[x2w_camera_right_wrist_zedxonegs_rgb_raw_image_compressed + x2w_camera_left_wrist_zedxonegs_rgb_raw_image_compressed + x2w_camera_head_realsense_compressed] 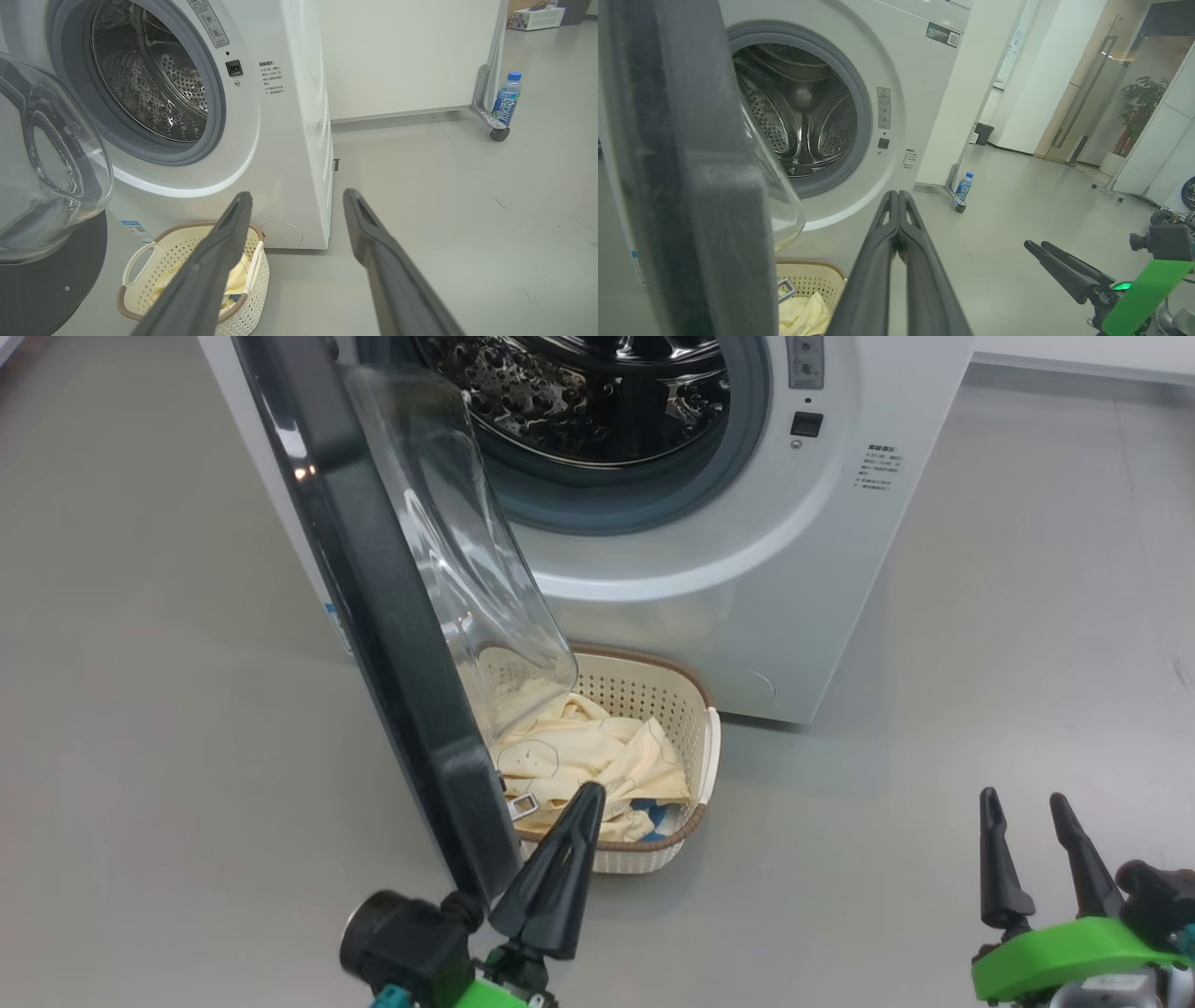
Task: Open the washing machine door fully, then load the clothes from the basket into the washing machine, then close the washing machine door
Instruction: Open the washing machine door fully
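A: Where do we have the left end effector (pixel 588 798) against the washing machine door (pixel 387 644)?

B: Just right of the door's near bottom edge, with its fingers pressed flat together and nothing between them. We cannot tell whether it touches the black rim. Its tip points over the near rim of the basket (pixel 653 695).

A: And the right end effector (pixel 1024 798)?

B: We see it spread wide and empty, over bare floor (pixel 1027 616) well to the right of the basket.

A: Where do we find the task's things?

B: The door stands out from the washing machine (pixel 747 579) toward us, nearly edge-on, and its glass bowl hangs above the basket's left part. The basket sits on the floor just in front of the machine, with the clothes (pixel 579 751) heaped inside it. We look into the drum (pixel 597 392) past the grey seal (pixel 653 495).

A: Any writing we can read?

B: None we can make out. We see a warning sticker (pixel 883 108) right of the opening, a block of small print (pixel 882 467) below it, a dark sticker with a square code (pixel 943 33) near the top, and a blue label (pixel 135 231) low on the front. A blue-capped bottle (pixel 507 100) carries large white characters.

A: And the room?

B: Smooth grey floor and white wall panels, with a glass door (pixel 1092 107) and a potted plant (pixel 1139 112) far off to the right.
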